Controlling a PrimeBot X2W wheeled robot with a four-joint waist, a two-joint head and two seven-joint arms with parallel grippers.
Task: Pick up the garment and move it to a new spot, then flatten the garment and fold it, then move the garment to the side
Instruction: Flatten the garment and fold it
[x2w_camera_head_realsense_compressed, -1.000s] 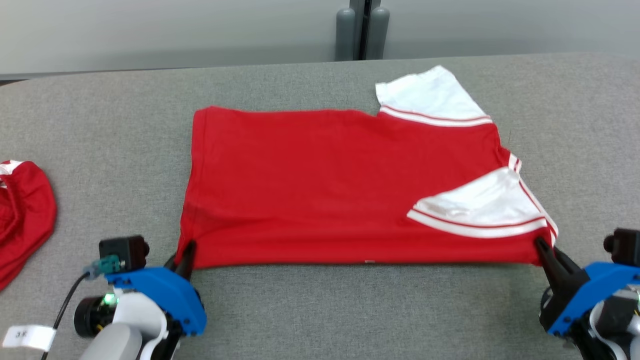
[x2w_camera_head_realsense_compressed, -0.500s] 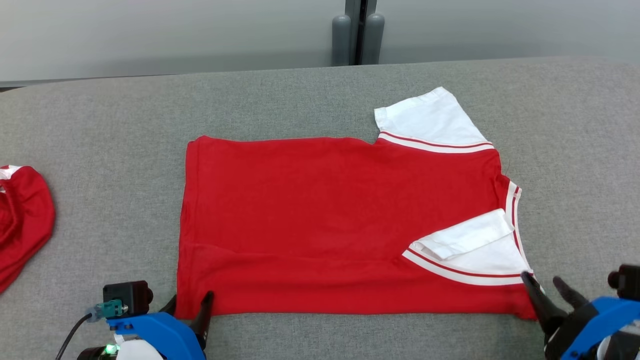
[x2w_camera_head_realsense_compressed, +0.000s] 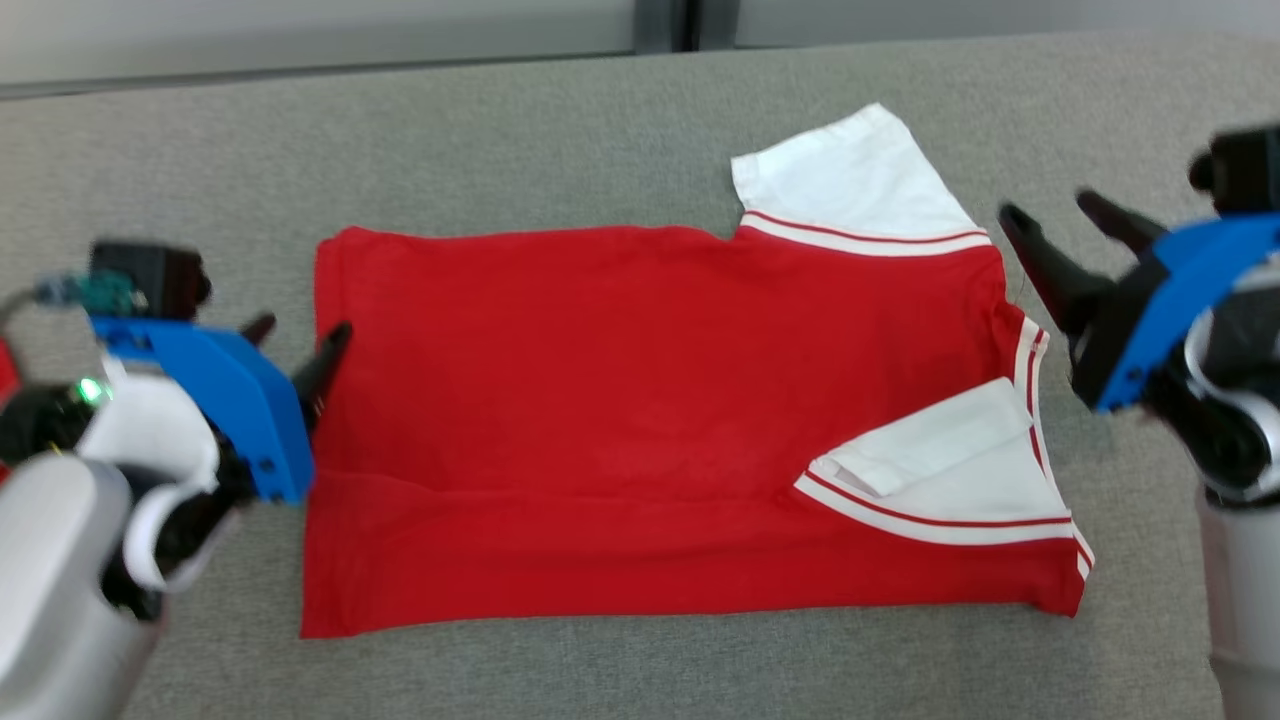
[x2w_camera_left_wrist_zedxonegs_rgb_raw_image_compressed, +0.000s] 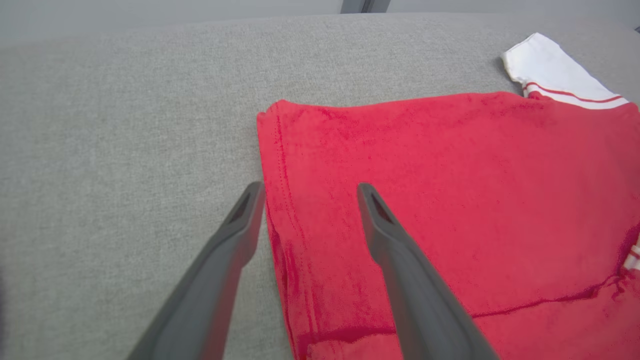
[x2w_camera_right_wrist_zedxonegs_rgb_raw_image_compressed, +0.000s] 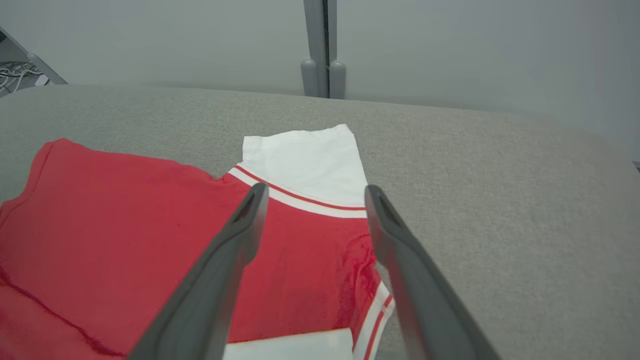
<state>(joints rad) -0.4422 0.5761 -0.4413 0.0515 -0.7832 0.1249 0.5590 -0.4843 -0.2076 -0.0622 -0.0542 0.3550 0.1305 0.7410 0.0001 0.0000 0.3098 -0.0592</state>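
The garment (x2w_camera_head_realsense_compressed: 640, 400), a red T-shirt with white sleeves, lies flat on the grey table (x2w_camera_head_realsense_compressed: 500, 130), its collar end to the right. Its near long edge is folded over, and the near sleeve (x2w_camera_head_realsense_compressed: 950, 470) lies on top of the red body. My left gripper (x2w_camera_head_realsense_compressed: 300, 327) is open at the garment's left hem; in the left wrist view its fingers (x2w_camera_left_wrist_zedxonegs_rgb_raw_image_compressed: 310, 186) straddle the edge of the red cloth (x2w_camera_left_wrist_zedxonegs_rgb_raw_image_compressed: 450, 200) with nothing held. Beside the right end, near the far white sleeve (x2w_camera_right_wrist_zedxonegs_rgb_raw_image_compressed: 305, 160), my right gripper (x2w_camera_head_realsense_compressed: 1045, 205) is open; its fingers (x2w_camera_right_wrist_zedxonegs_rgb_raw_image_compressed: 316, 187) hover above that shoulder.
A sliver of another red cloth (x2w_camera_head_realsense_compressed: 5, 375) shows at the far left behind my left arm. Grey posts (x2w_camera_right_wrist_zedxonegs_rgb_raw_image_compressed: 320, 75) stand against the pale wall past the table's far edge. Bare table runs along the back and right (x2w_camera_right_wrist_zedxonegs_rgb_raw_image_compressed: 500, 200).
Both grippers have opened and let go of the garment's near corners, then moved farther away along its left and right ends. The camera has also shifted.
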